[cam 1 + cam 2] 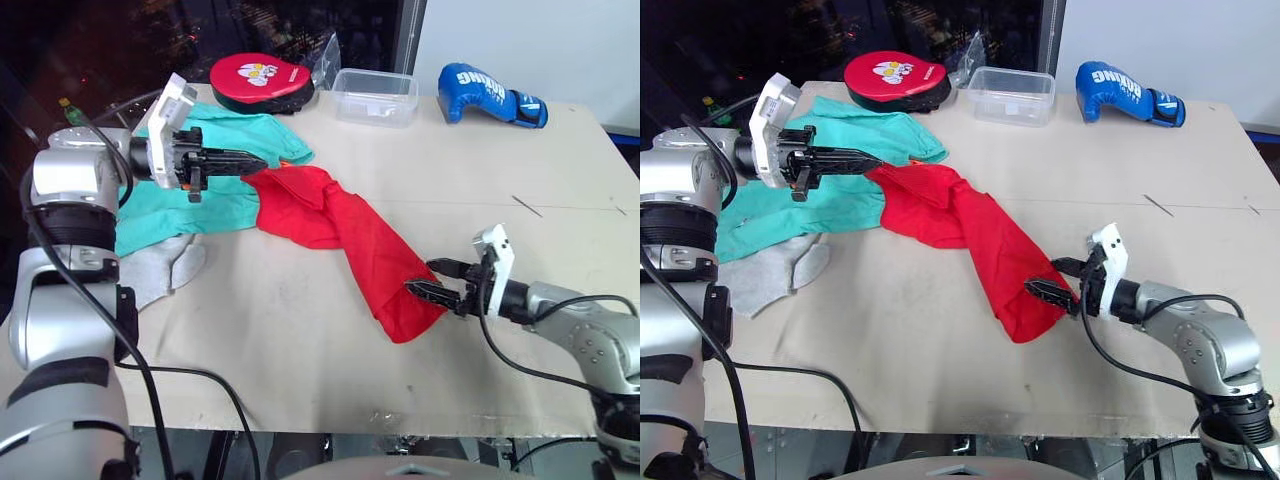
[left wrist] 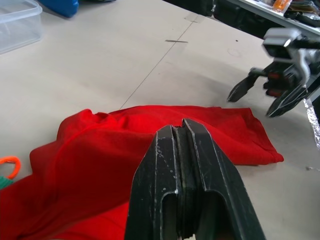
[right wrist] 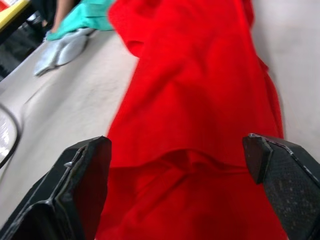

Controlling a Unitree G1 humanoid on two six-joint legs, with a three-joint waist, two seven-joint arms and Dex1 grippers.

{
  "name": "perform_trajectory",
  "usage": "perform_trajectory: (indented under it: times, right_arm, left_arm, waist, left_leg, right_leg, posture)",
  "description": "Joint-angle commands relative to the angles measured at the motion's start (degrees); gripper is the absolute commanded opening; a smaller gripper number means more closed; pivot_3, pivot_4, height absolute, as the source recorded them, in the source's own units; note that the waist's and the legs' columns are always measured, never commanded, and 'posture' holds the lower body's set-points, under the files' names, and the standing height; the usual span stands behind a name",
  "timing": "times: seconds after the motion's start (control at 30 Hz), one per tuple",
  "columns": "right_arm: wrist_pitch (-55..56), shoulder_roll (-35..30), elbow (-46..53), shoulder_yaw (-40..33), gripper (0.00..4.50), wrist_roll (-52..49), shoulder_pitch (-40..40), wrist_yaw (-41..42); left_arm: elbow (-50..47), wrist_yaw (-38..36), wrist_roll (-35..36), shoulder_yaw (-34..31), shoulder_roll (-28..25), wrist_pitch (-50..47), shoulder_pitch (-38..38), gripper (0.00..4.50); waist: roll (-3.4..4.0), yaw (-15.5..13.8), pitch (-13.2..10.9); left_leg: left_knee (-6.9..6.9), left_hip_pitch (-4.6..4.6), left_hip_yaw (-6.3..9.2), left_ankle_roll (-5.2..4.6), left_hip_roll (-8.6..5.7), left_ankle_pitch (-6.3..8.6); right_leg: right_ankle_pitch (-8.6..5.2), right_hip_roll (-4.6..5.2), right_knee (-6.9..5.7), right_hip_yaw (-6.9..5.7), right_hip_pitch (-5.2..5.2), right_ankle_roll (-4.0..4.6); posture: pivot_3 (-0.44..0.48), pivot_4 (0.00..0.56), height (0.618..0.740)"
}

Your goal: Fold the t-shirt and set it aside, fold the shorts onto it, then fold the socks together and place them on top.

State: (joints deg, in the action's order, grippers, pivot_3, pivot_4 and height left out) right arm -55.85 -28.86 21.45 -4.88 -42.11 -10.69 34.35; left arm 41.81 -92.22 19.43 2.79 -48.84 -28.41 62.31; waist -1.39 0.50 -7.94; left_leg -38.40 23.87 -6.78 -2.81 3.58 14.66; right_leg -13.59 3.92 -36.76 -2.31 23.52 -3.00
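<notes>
So I'm at the very first bit, getting the shirt point(image 1: 340, 235) flat enough to fold. It's bunched into a long diagonal rope across the middle of the table point(image 1: 300, 340), one end up against the shorts point(image 1: 210, 195), the other end down near my right gripper point(image 1: 437, 281).

My left gripper point(image 1: 250, 162) has its fingers pressed together right at the upper end of the shirt. From the wrist view they look closed with nothing obvious between them, and I honestly can't tell whether there's any red cloth caught in there. My right gripper is spread wide, fingertips either side of the lower end, not closed on anything yet.

What I'd aim for: close the right on a real edge or hem at that bottom end, not a fat wad of layers, then make sure the left actually has fabric before pulling. If both hold, I'd lift and draw the ends apart so the twist drops out, then lay it down on the bare area in front of me.

Risk: the upper end overlaps the shorts, so a sloppy pinch could drag the green cloth or its orange drawstring point(image 2: 9, 164) along. The socks point(image 1: 160, 265) sit at the left edge under the shorts, well out of the way for now.
</notes>
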Motion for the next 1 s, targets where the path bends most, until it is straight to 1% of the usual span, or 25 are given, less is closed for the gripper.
perform_trajectory:
  times: [0.03,0.13,0.2,0.3,0.43,0.53,0.6,0.63,0.67,0.73,0.77,0.9,1.0]
  right_arm:
    - [0.52,3.23,-3.3,-2.34,4.42,0.74,-1.95,-5.2]
    - [1.93,4.19,-5.19,-2.3,4.42,2.35,-2.92,-6.5]
    - [3.71,3.56,-5.5,-0.44,4.42,4.35,-2.78,-5.93]
    - [8.83,2.18,-6.14,3.97,4.42,10.16,-2.24,-4.88]
    - [14.16,2.07,-7.35,7.44,4.42,15.72,-3.15,-5.04]
    - [16.61,1.26,-7.79,9.68,2.99,18.67,-3.22,-3.96]
    - [17.86,0.97,-7.68,10.43,2.14,19.96,-2.9,-3.28]
    - [18.41,0.78,-7.46,10.67,1.54,20.47,-2.69,-2.96]
    - [18.86,0.55,-7.12,10.81,1.19,20.75,-2.46,-2.5]
    - [19.61,0.17,-6.37,10.82,0.24,21.25,-2.12,-1.91]
    - [19.78,-0.22,-5.9,10.85,0.11,21.49,-1.94,-1.48]
    - [20.7,-1.16,-2.75,9.67,0.11,21.16,-0.83,-0.13]
    - [19.55,-0.95,0.37,6.93,0.11,18.55,-0.43,-0.04]
  left_arm:
    - [-2.55,-0.16,0.47,-1.43,-0.3,-0.89,0.15,0.0]
    - [-2.77,-0.03,0.31,-1.46,-0.12,-1.13,0.02,0.0]
    - [-3.01,-0.02,0.3,-1.49,-0.05,-1.44,-0.05,0.0]
    - [-3.2,0.18,0.26,-1.51,0.18,-1.58,-0.07,0.0]
    - [-3.8,0.25,0.3,-1.46,0.3,-1.82,-0.43,0.0]
    - [-4.51,0.31,0.31,-1.48,0.33,-2.03,-0.93,0.0]
    - [-5.08,0.34,0.29,-1.45,0.29,-2.07,-1.34,0.0]
    - [-5.26,0.34,0.3,-1.48,0.24,-2.18,-1.47,0.0]
    - [-5.37,0.34,0.3,-1.5,0.2,-2.24,-1.55,0.0]
    - [-5.33,0.4,0.24,-1.56,0.14,-2.24,-1.56,0.0]
    - [-5.32,0.43,0.21,-1.57,0.11,-2.24,-1.56,0.0]
    - [-5.4,0.51,0.13,-1.57,-0.06,-2.1,-1.72,0.0]
    - [-5.49,0.52,0.15,-1.57,-0.16,-2.14,-1.8,0.0]
  waist:
    - [-0.04,0.03,0.02]
    - [-0.04,0.14,0.02]
    - [-0.04,0.16,0.02]
    - [-0.04,0.16,0.02]
    - [-0.04,0.21,0.02]
    - [-0.04,0.22,0.02]
    - [-0.04,0.21,0.02]
    - [-0.04,0.22,0.02]
    - [-0.04,0.21,0.02]
    - [-0.04,0.14,0.02]
    - [-0.04,0.09,0.02]
    - [-0.04,0.13,0.03]
    - [-0.05,0.14,0.03]
  left_leg:
    - [0.01,0.0,-0.01,0.0,0.0,0.0]
    - [0.01,-0.01,-0.01,0.0,0.0,0.0]
    - [0.01,-0.02,-0.01,-0.01,0.0,0.01]
    - [0.0,-0.02,0.0,-0.02,0.0,0.01]
    - [0.0,-0.02,-0.01,-0.01,0.0,0.01]
    - [0.0,-0.02,-0.01,-0.01,0.0,0.0]
    - [0.0,-0.02,-0.02,-0.01,0.0,0.0]
    - [0.0,-0.02,-0.01,0.0,0.0,0.0]
    - [0.0,-0.03,-0.02,0.0,0.0,0.0]
    - [-0.01,-0.02,-0.01,0.0,0.0,0.0]
    - [-0.01,-0.02,-0.01,0.0,0.0,0.0]
    - [-0.01,-0.02,-0.01,0.0,0.0,0.0]
    - [-0.01,-0.03,-0.01,0.0,0.0,0.0]
  right_leg:
    - [0.0,0.0,0.01,0.0,0.0,-0.01]
    - [-0.01,-0.01,-0.01,0.0,0.01,-0.01]
    - [-0.01,-0.02,-0.02,0.01,0.01,-0.01]
    - [-0.01,-0.02,-0.02,0.01,0.01,-0.01]
    - [-0.01,-0.02,-0.03,0.02,0.01,-0.01]
    - [-0.01,-0.02,-0.03,0.03,0.01,-0.01]
    - [-0.01,-0.02,-0.03,0.03,0.01,-0.01]
    - [-0.01,-0.02,-0.03,0.03,0.01,-0.01]
    - [-0.01,-0.02,-0.03,0.03,0.01,-0.01]
    - [-0.01,-0.03,-0.03,0.03,0.01,-0.01]
    - [-0.01,-0.03,-0.03,0.03,0.01,-0.01]
    - [-0.01,-0.02,-0.03,0.03,0.01,-0.01]
    - [-0.01,-0.03,-0.05,0.03,0.01,-0.02]
  posture:
    - [0.0,0.15,0.74]
    - [0.0,0.15,0.74]
    - [0.0,0.15,0.74]
    - [0.0,0.15,0.74]
    - [0.0,0.15,0.74]
    - [0.0,0.15,0.74]
    - [0.0,0.15,0.74]
    - [0.0,0.15,0.74]
    - [0.0,0.15,0.74]
    - [0.0,0.15,0.74]
    - [0.0,0.15,0.74]
    - [0.0,0.15,0.74]
    - [0.0,0.15,0.74]
